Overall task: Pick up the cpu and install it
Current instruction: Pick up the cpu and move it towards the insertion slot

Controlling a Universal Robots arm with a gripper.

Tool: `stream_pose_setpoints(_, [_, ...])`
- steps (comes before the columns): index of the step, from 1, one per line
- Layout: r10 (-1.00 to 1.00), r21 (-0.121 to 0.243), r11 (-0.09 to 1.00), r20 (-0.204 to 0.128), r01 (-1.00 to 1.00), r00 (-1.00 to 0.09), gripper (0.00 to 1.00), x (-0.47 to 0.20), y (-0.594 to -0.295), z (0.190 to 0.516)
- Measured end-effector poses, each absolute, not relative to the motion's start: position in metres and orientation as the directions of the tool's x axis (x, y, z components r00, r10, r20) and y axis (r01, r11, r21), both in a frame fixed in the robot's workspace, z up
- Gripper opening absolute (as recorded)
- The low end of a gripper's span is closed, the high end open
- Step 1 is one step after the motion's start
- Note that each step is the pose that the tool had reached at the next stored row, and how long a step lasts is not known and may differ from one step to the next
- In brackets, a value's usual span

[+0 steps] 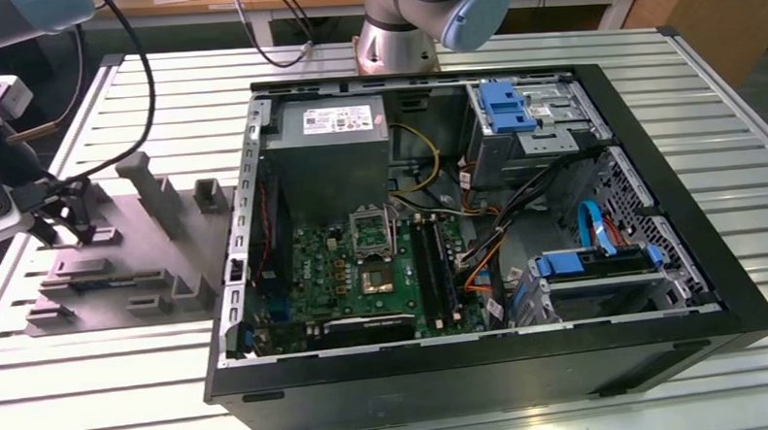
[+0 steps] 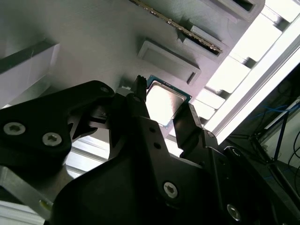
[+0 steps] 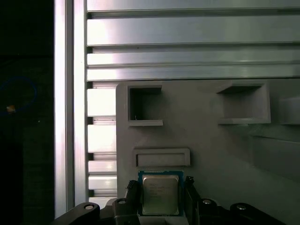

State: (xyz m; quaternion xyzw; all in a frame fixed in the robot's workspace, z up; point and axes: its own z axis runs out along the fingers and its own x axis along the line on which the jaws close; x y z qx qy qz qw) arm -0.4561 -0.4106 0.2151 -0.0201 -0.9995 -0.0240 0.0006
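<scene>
Clamps the cpu (image 3: 160,199) by two opposite edges in the hand (image 3: 160,186), fingers (image 2: 187,119) touching it. Holds it over the grey tray (image 3: 211,154) near its edge, at the exterior view's left of the desk (image 1: 145,381), well apart from the open computer case (image 1: 430,388).

The exterior view is evenly lit; in both wrist views the table (image 2: 251,49) (image 3: 187,28) glares white, the cpu (image 2: 165,99) (image 3: 160,197) gleams, and the gripper (image 2: 164,97) (image 3: 161,186) lies dark.
</scene>
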Motion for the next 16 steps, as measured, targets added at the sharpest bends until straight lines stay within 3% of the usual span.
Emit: stream_pose_setpoints(16, [0.04,0.048,0.998,0.002,0.04,-0.999,0.48,-0.4561,-0.4106,0.2207])
